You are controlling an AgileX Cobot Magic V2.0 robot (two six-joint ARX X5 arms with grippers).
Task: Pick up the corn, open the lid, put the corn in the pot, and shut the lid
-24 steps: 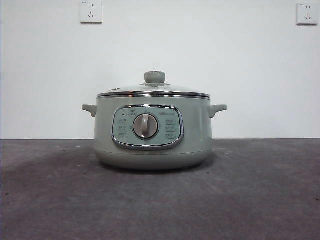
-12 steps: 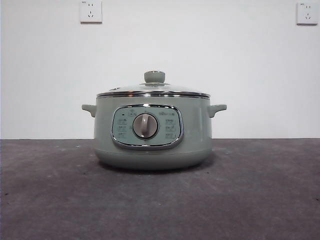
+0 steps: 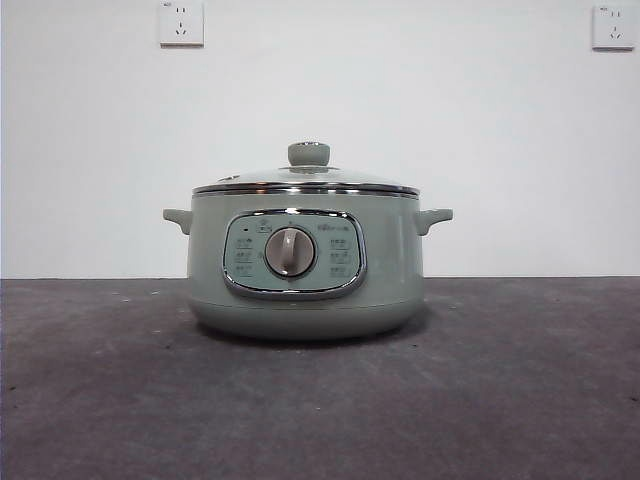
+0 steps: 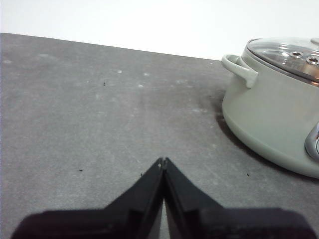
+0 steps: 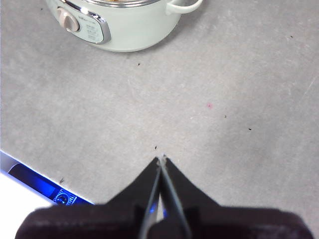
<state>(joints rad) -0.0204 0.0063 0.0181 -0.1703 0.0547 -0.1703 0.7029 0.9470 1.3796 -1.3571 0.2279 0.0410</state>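
Observation:
The sage-green pot (image 3: 305, 265) stands in the middle of the grey table, its dial facing the front view. The glass lid (image 3: 307, 180) with its green knob rests shut on the pot. The corn is out of view. My left gripper (image 4: 162, 162) is shut and empty, low over bare table beside the pot (image 4: 271, 112), near one side handle. My right gripper (image 5: 161, 160) is also shut and empty, hanging above the table's front area, well away from the pot (image 5: 119, 22). Neither arm shows in the front view.
Grey table surface (image 3: 500, 400) spreads around the pot on all sides. A white wall with two sockets (image 3: 181, 22) stands behind. A table edge with a blue-lit device (image 5: 47, 189) lies near my right gripper.

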